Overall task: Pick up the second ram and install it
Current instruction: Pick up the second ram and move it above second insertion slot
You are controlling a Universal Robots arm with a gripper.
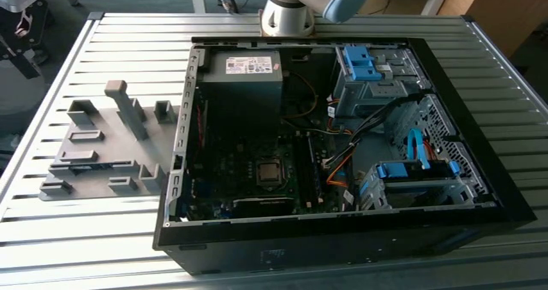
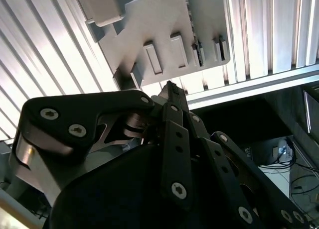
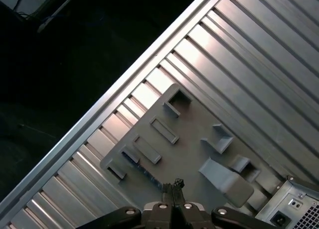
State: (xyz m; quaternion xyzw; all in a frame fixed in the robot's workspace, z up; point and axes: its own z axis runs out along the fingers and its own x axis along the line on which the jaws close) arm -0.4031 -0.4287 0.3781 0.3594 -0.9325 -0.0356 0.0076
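Counter (image 1: 342,30): slatted bare metal, carrying the grey holder plate (image 1: 115,142) and all else.
Gripper (image 3: 172,185): hangs high over the holder plate in the first wrist view, fingertips pressed together with nothing between them.
Second ram (image 3: 142,170): a thin dark stick seated in a slot of the holder plate, toward the plate's end farthest from the arm base. It is untouched and well below the gripper.
Tall block (image 1: 128,110): stands upright near the middle of the holder plate, apart from the ram.
Computer case (image 1: 505,194): open, just beside the holder plate on the exterior view's right.
Arm base (image 1: 287,17): beyond the holder plate's far end.
Doing it well: I judge the fingers should part before descending. They should line up across the stick's thin faces near mid-length, clear of the neighbouring blocks. The lift should go straight out of the slot so the board does not bind or bend.
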